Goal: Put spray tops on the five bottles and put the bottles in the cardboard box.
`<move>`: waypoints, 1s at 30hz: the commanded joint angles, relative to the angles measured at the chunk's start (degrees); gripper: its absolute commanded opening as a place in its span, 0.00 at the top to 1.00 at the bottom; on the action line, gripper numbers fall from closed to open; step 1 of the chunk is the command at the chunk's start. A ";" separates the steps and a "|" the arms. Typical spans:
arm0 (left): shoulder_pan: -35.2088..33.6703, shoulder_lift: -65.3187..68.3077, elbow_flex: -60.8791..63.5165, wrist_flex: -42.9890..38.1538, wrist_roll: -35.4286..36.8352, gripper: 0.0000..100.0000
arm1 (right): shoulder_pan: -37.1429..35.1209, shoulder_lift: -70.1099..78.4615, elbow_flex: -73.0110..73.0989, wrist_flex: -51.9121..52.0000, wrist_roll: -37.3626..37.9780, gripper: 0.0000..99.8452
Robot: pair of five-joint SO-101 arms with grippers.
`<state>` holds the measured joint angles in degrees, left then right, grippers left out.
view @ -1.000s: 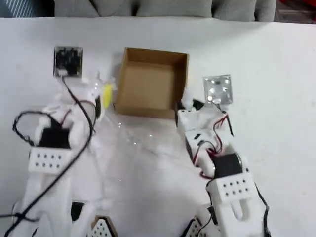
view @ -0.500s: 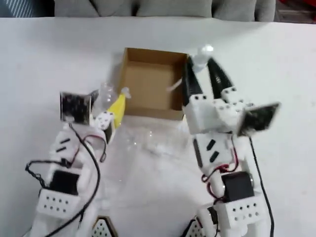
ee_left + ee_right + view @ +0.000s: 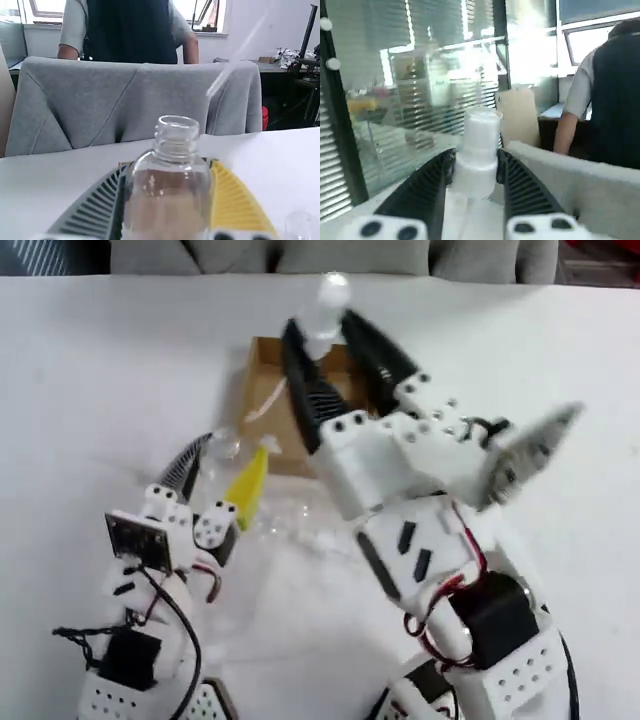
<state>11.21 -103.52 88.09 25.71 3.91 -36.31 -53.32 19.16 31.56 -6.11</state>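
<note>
clear bottle [image 3: 167,195] upright, uncapped — white spray top [image 3: 478,150] aloft — brown cardboard box [image 3: 258,370] open-topped.

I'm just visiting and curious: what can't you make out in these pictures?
High view: the right hand, holding a spray top, hides most of the box; contents unknown.
High view: clear shapes on the table, too faint to count.
Left wrist view: the base of the bottle in the left hand, cut off by the edge.
</note>
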 commanded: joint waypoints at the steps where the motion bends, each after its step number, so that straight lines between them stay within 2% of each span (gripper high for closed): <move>1: 0.66 -1.36 -0.35 0.44 -0.09 0.91 | -3.03 1.45 -3.16 2.07 -0.53 0.98; 14: 0.66 -1.27 1.05 0.53 -0.26 0.91 | -3.38 4.35 -3.60 -1.89 -0.09 0.98; 30: 0.66 -1.27 1.41 0.53 -0.26 0.91 | -3.30 6.81 -7.12 -1.45 -0.09 0.98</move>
<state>11.21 -103.87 89.85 26.15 3.82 -39.38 -46.37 17.05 31.03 -6.11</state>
